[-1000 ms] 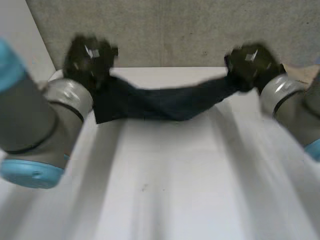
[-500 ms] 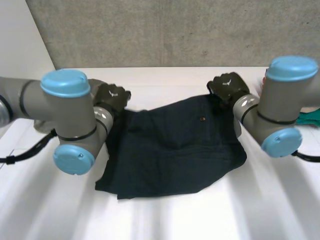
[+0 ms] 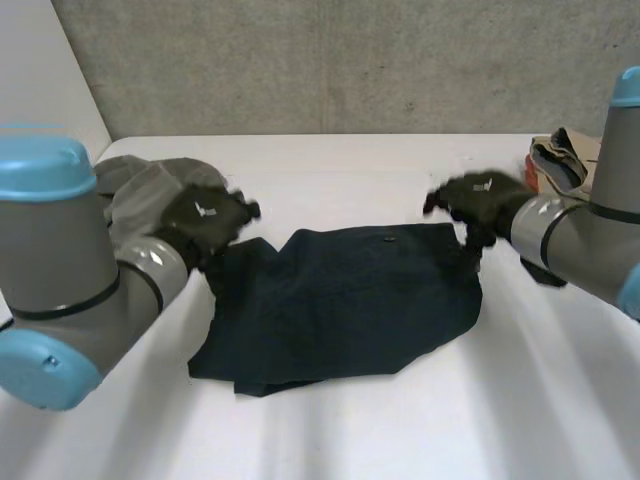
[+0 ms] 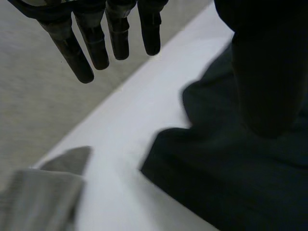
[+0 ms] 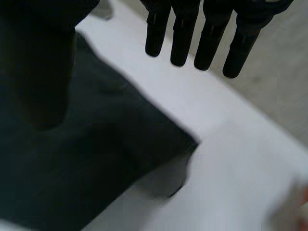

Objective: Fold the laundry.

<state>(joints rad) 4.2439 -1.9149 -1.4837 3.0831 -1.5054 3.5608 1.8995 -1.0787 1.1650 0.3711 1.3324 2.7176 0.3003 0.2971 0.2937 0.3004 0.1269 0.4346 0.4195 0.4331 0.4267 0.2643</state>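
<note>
A dark navy garment (image 3: 345, 305) lies crumpled flat on the white table (image 3: 330, 165). My left hand (image 3: 205, 222) hovers just above its far left corner, fingers (image 4: 96, 43) straight and apart from the thumb, holding nothing. The cloth (image 4: 226, 168) lies below that thumb. My right hand (image 3: 480, 198) is over the far right corner, fingers (image 5: 207, 38) straight, with the garment's corner (image 5: 110, 144) lying loose beneath it.
A grey-olive cloth (image 3: 140, 190) is heaped at the far left of the table, seen too as grey cloth (image 4: 38, 197) beside the left hand. A tan and orange pile (image 3: 560, 160) sits at the far right edge. A concrete wall (image 3: 330, 60) stands behind.
Both hands held the garment stretched in the air, lowered it onto the table, then opened and let go. The garment now lies spread, and the hands are open above it.
</note>
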